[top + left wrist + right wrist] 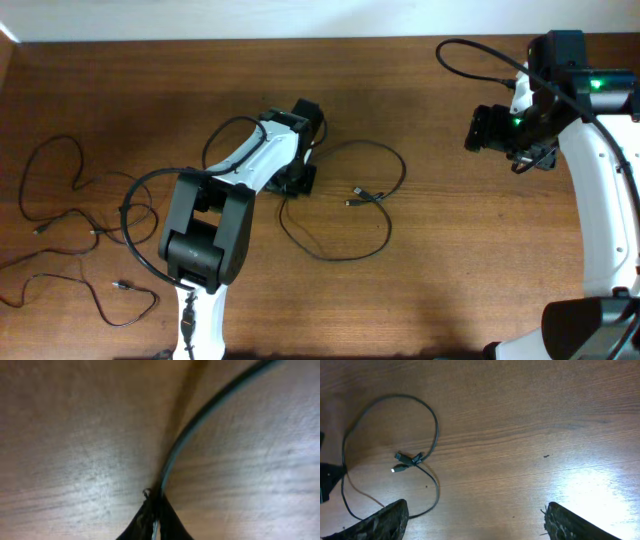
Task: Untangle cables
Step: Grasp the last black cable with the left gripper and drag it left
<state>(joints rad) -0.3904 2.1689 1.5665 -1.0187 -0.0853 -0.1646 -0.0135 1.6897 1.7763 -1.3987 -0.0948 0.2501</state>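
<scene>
A thin black cable point(402, 170) lies in a loose loop at the table's middle, its two plug ends point(365, 196) crossing inside the loop. My left gripper point(298, 182) is down at the loop's left side. In the left wrist view its fingers point(156, 512) are shut on this cable point(200, 415), which runs up and to the right. More thin black cables point(122, 286) sprawl in loops at the far left. My right gripper point(482, 130) is open and empty at the far right. The right wrist view shows the fingers point(475, 520) wide apart, with the loop point(436, 425) and plugs point(405, 461) to the left.
The table is brown wood point(450, 260). The white left arm point(215, 220) reaches up from the front edge across the space between the two cable groups. The right arm point(605, 200) stands along the right edge, with its own thick black cable point(470, 50) at the back.
</scene>
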